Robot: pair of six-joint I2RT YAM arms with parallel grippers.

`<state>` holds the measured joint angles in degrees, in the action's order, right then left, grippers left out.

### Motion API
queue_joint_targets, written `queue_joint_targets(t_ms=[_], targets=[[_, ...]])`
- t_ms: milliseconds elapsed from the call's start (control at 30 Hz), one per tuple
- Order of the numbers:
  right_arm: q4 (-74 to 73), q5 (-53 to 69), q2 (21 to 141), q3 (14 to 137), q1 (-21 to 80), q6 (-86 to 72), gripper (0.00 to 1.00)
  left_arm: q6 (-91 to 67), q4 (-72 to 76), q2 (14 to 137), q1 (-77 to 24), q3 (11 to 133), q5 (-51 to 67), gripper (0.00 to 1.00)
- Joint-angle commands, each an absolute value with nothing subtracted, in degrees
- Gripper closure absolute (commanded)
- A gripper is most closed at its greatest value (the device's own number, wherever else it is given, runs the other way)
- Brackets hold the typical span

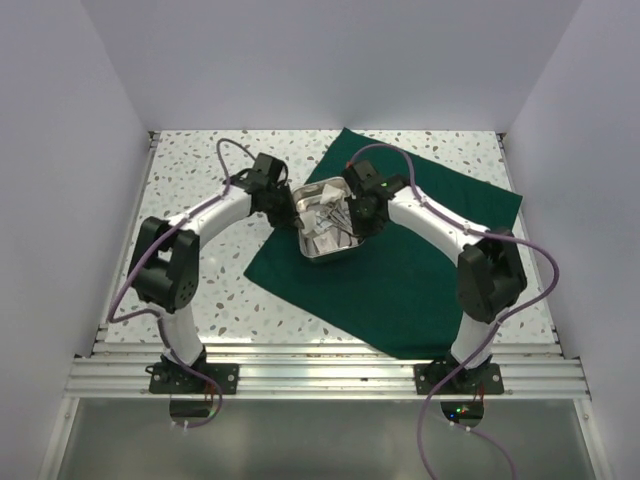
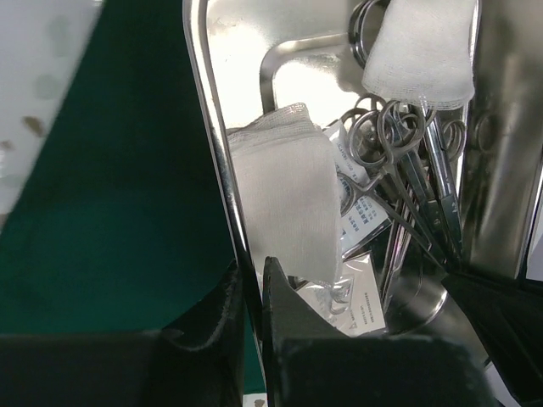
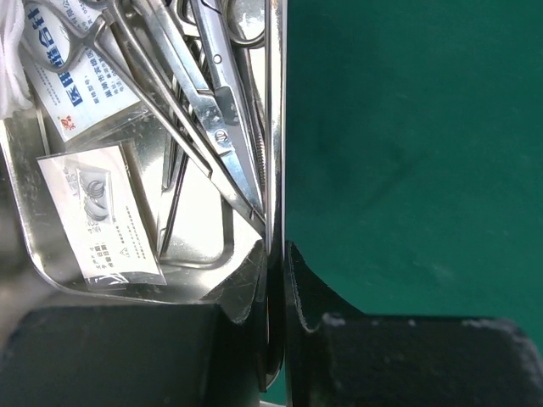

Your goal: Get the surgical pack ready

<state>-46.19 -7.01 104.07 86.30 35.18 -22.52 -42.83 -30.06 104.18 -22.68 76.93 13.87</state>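
Left arm (image 1: 215,212) and right arm (image 1: 432,222): smooth white rounded link shells set between bulky black joint housings (image 1: 165,265), each arm standing on a flat black base plate (image 1: 193,379). One lilac cable (image 1: 220,158) per arm, running loosely along the outside in open loops and trailing off below the base. Left gripper (image 2: 252,270) and right gripper (image 3: 278,248): matte black fingers (image 3: 310,292), thick at the root and tapering to narrow tips, with a few pale specks on the right one's surface.
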Motion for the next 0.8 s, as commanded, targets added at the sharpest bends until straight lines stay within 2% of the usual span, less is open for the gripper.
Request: queue_joint_targets(t_ms=[0,100,433,767], targets=[[-43.6,-1.4,96.5,83.4,32.4,-20.0,1.00,-41.3,-25.6,109.1,-26.2,84.8,18.9,1.00],[-42.5,-1.3,94.1,80.0,30.5,-19.6,1.00,-40.2,-28.5,114.0,-28.4,90.9,19.0,1.00],[-40.3,-0.2,89.4,69.4,23.2,-20.2,1.00,-38.5,-30.6,122.5,-32.8,99.7,21.4,1.00],[-38.8,-0.9,91.6,65.7,16.7,-16.1,1.00,-39.6,-28.2,126.5,-34.6,100.1,25.4,1.00]])
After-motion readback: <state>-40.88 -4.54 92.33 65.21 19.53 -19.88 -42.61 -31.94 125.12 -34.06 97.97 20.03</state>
